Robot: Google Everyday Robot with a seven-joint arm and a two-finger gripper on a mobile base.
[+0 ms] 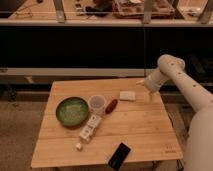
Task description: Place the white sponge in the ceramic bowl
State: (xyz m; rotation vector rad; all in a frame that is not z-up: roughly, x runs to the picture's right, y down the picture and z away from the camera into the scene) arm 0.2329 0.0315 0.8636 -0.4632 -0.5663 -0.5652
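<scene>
The white sponge (127,95) lies flat on the wooden table (135,130), near its back edge, right of centre. The ceramic bowl (72,110), green with a paler speckled inside, sits at the table's left and holds nothing. My gripper (150,96) hangs from the white arm at the table's right back corner, just right of the sponge and apart from it, pointing down.
A translucent white plastic cup (97,104) stands right of the bowl. A small red object (111,105) lies beside the cup. A clear bottle with a white, dark-marked label (90,128) and a white cap lies in front. A black phone (119,155) lies near the front edge.
</scene>
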